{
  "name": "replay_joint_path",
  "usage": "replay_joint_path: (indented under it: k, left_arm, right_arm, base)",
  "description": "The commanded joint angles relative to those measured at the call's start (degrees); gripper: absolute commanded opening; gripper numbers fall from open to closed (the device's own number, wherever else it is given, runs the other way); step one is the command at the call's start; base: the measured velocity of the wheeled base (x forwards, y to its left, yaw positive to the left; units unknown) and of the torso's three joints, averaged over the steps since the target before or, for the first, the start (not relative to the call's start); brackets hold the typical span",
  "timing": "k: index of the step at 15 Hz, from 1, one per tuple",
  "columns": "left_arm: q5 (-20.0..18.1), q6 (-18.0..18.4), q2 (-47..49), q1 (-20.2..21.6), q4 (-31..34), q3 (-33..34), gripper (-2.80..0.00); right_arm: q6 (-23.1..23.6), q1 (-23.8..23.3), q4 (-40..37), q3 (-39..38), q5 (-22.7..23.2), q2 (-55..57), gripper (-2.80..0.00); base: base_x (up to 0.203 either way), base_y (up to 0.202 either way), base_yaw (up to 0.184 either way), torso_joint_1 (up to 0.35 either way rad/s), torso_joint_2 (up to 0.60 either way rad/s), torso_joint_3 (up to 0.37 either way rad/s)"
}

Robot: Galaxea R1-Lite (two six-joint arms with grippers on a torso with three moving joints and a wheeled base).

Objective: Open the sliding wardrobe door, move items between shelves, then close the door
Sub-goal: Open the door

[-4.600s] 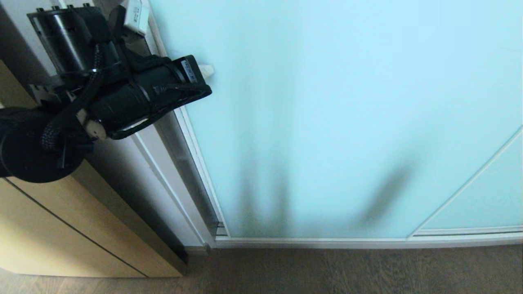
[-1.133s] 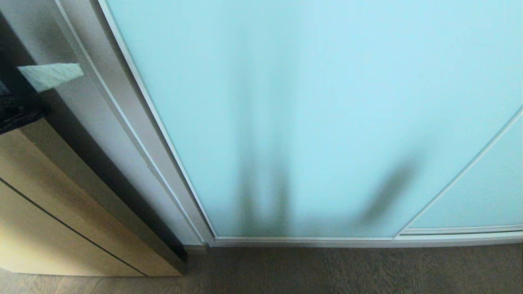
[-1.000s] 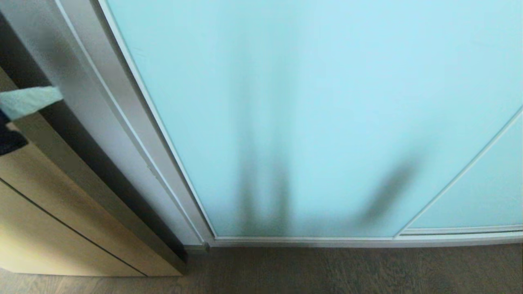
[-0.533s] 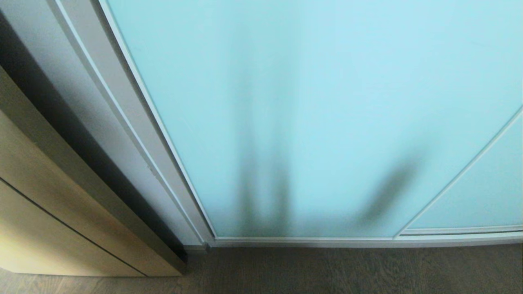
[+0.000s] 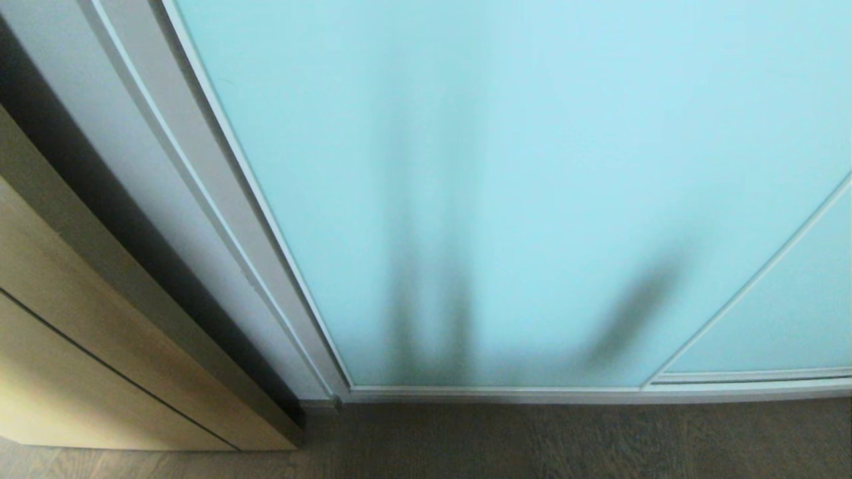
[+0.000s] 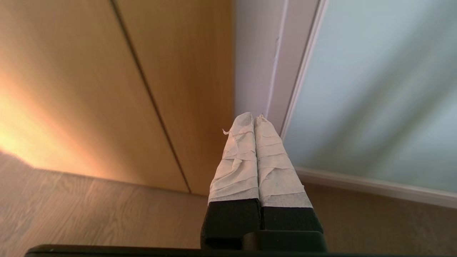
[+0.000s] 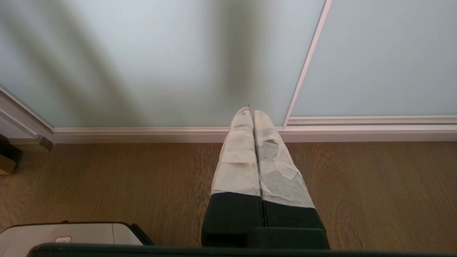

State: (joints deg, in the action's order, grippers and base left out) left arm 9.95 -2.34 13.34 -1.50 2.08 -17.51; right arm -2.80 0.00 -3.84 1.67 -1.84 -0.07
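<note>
The sliding wardrobe door, frosted pale aqua glass in a thin silver-white frame, fills most of the head view and stands closed against the frame at its left. The items and the shelves are hidden behind it. Neither arm shows in the head view. My left gripper is shut and empty, hanging low in front of the wooden cabinet, left of the door and apart from its edge. My right gripper is shut and empty too, held low over the floor before the door's bottom rail.
A light wooden cabinet front stands left of the wardrobe, with a dark gap between them. Wood-grain floor runs along the bottom rail. A second glass panel overlaps at the right. Part of my base shows near the floor.
My left arm, which was at the door's left edge earlier, has moved out of the head view to the left. The door has slid left and now stands still.
</note>
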Motion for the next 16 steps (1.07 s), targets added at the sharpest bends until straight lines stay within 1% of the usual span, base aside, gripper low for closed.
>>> replay_joint_path:
  k: [1,3,4,5,6,7,9,11,16]
  left_arm:
    - [-0.1,0.2,-5.0,0.8,0.2,3.2,-2.8]
    - [-2.8,1.5,-10.8,1.1,0.9,6.8,-2.8]
    - [-4.2,3.6,-12.9,1.2,1.3,9.8,-2.8]
    - [-5.3,5.3,-13.3,1.3,1.3,11.5,-2.8]
    - [-5.7,5.8,-13.3,1.3,1.2,12.6,-2.8]
    - [-5.9,6.0,-13.3,1.3,1.1,14.2,-2.8]
    - [-8.7,5.5,-13.3,1.2,1.0,15.1,-2.8]
    - [-10.9,5.9,-13.3,1.3,0.9,16.5,-2.8]
    - [-10.8,5.3,-13.3,1.3,0.9,16.5,-2.8]
  right_arm:
    - [0.0,0.0,0.0,0.0,0.0,0.0,-2.8]
    - [0.0,0.0,0.0,0.0,0.0,0.0,-2.8]
    - [0.0,0.0,0.0,0.0,0.0,0.0,-2.8]
    - [0.0,0.0,0.0,0.0,0.0,0.1,-2.8]
    - [0.0,0.0,0.0,0.0,0.0,0.0,-2.8]
    - [0.0,0.0,0.0,0.0,0.0,0.0,-2.8]
    - [0.0,0.0,0.0,0.0,0.0,0.0,-2.8]
    - [0.0,0.0,0.0,0.0,0.0,0.0,-2.8]
    - [0.0,0.0,0.0,0.0,0.0,0.1,-2.8]
  base:
    - [0.0,0.0,0.0,0.0,0.0,0.0]
    - [0.0,0.0,0.0,0.0,0.0,0.0]
    - [0.0,0.0,0.0,0.0,0.0,0.0]
    - [0.0,0.0,0.0,0.0,0.0,0.0]
    - [0.0,0.0,0.0,0.0,0.0,0.0]
    - [0.0,0.0,0.0,0.0,0.0,0.0]
    - [0.0,0.0,0.0,0.0,0.0,0.0]
    - [0.0,0.0,0.0,0.0,0.0,0.0]
    - [0.0,0.0,0.0,0.0,0.0,0.0]
